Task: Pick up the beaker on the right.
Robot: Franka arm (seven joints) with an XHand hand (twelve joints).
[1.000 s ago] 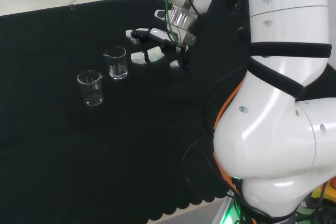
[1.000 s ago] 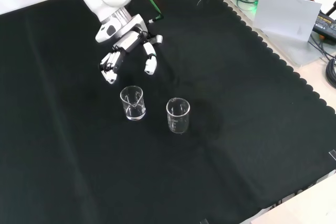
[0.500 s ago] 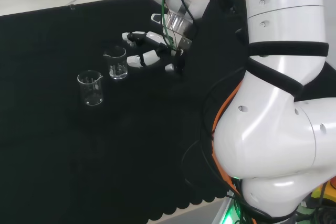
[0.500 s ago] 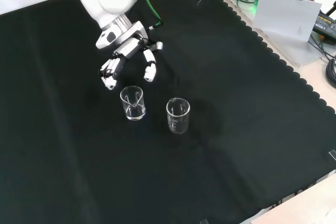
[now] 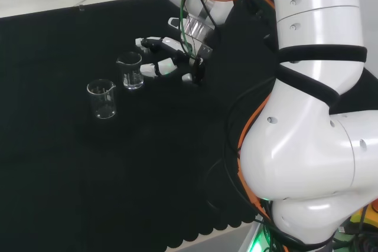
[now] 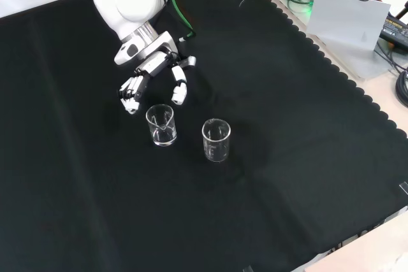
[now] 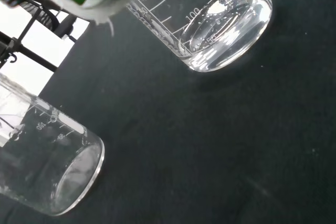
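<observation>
Two clear glass beakers stand upright on the black cloth. In the head view one beaker (image 5: 130,71) stands just left of the hand (image 5: 171,57), and the other beaker (image 5: 102,99) is farther left and nearer. In the front view the hand (image 6: 155,67) hovers just beyond the left beaker (image 6: 160,125), with the right beaker (image 6: 216,139) well clear of it. The hand is open, its fingers and thumb just short of the near beaker without touching it. The wrist view shows a graduated beaker (image 7: 220,30) close by and a second beaker (image 7: 47,177).
The arm's white links (image 5: 313,116) rise at the head view's right. The cloth's scalloped edge (image 6: 331,62) runs along the front view's right side, with a grey box (image 6: 347,17) and cables beyond it. Open cloth lies around both beakers.
The hand has moved closer to the near beaker, leftward in the head view and downward in the front view. Both beakers stay where they were.
</observation>
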